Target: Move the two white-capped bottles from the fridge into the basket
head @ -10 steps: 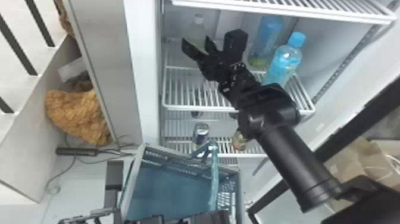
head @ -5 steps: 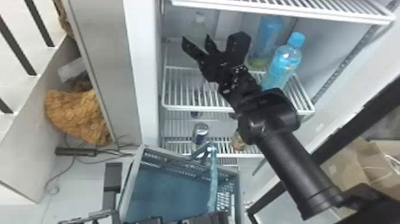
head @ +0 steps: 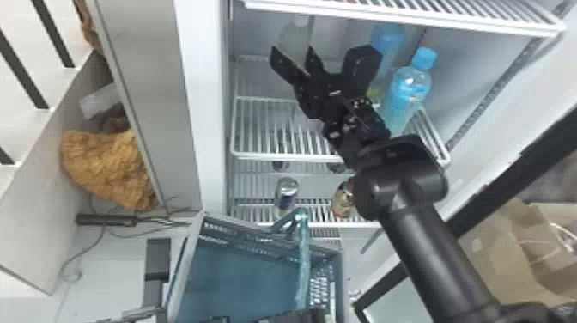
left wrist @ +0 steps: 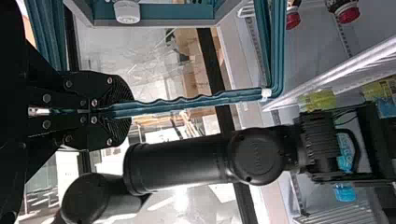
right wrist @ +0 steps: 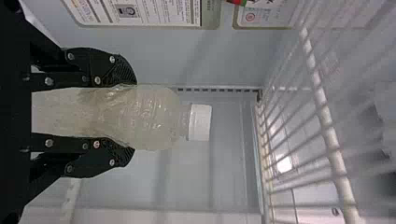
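A: What do you have in the head view?

B: Item, your right gripper (head: 293, 56), inside the fridge (head: 210, 86), one finger either side of the white-capped bottle (head: 297, 36). Item, one blue bottle (head: 408, 92), capped in blue, on the shelf (head: 279, 156); a second blue-capped bottle (head: 386, 43) beside it, farther in. Item, a can and a small bottle (head: 286, 193), on a lower shelf. Item, the basket (head: 240, 285), in front of the fridge and low, its handle (head: 303, 262) raised. At the bottom edge, part of your left gripper (head: 315, 315), by that handle.

A: And your left wrist view?

B: Left jaws: drawn nearly together, the slim teal handle pinched between them. Your right arm (left wrist: 187, 163) passes beyond (black, jointed, and rather in the foreground of things).

A: Your right wrist view, then?

B: Right jaws: parted by the width of one bottle, both fingers (right wrist: 114, 70) pressed to its sides below the shoulder. The bottle is upright, cloudy and pale, its white cap (right wrist: 200, 122) clear of the fingers. Beyond the cap, a wire rack (right wrist: 327, 121). Behind the bottle, the fridge's pale inner wall, with printed labels (right wrist: 154, 11) on it.
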